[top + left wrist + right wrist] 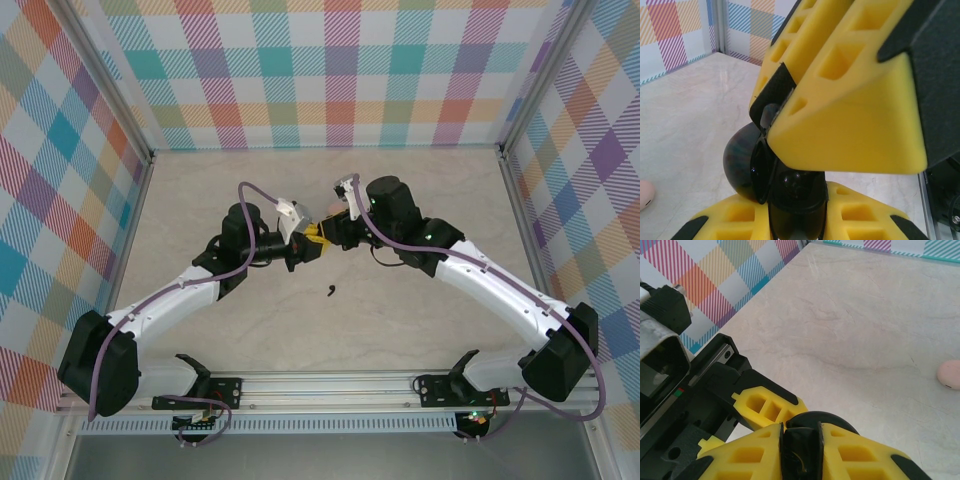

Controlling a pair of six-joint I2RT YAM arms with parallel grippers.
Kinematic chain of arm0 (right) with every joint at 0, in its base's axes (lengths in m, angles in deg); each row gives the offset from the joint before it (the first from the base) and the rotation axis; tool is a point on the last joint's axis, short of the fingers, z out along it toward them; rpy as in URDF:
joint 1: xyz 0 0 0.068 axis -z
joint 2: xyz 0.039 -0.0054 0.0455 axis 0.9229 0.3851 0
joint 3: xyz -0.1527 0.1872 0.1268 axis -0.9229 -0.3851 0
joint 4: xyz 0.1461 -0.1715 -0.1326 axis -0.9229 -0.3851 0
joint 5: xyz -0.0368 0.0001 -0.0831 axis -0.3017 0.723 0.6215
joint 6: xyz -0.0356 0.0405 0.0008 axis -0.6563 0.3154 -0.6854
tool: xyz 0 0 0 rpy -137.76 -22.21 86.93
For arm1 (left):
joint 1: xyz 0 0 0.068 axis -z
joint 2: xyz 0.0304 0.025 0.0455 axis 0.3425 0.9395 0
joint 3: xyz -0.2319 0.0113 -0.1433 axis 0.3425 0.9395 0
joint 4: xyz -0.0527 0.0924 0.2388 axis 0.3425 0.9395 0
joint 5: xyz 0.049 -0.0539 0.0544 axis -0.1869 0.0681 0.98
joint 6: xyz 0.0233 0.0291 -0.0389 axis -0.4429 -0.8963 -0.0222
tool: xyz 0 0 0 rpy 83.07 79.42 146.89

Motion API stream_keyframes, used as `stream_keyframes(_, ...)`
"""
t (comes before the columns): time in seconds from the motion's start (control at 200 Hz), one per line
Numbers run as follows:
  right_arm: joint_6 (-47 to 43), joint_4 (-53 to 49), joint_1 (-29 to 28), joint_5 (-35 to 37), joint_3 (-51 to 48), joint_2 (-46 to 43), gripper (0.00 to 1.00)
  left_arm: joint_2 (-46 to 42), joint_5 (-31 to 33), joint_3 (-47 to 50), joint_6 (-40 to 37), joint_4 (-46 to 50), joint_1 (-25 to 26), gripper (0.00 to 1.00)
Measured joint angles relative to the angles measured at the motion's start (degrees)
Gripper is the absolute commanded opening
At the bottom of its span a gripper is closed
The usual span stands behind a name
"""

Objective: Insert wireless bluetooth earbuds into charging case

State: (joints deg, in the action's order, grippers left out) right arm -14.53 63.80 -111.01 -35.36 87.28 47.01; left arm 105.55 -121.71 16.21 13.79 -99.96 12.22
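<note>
My left gripper (pixel 797 212) is shut on the black charging case (pixel 796 192), which stands upright between its yellow fingers. The domed lid (pixel 739 159) hangs open to the left. From above, my right gripper (pixel 801 435) presses down into the open case. It is shut on a small black piece (pixel 800 452), apparently one of the earbuds, whose tip (pixel 769 114) peeks out between the pads. The two grippers meet at mid-table, left (pixel 303 248) against right (pixel 327 238). Another black earbud (pixel 331 292) lies loose on the table just in front of them.
A pale pink rounded object (pixel 950 374) lies on the marble tabletop behind the grippers, also at the left wrist view's edge (pixel 645 195). Checked walls (pixel 330 70) enclose the table on three sides. A metal rail (pixel 330 385) runs along the near edge.
</note>
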Motion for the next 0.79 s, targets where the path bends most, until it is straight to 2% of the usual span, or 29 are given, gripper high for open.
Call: stream_keyframes(0.795, -0.8, -1.5, -0.2, 1.5, 0.0, 0.0, 0.24, 1.2, 0.1, -1.3, 1.5, 1.3, 0.0, 0.19)
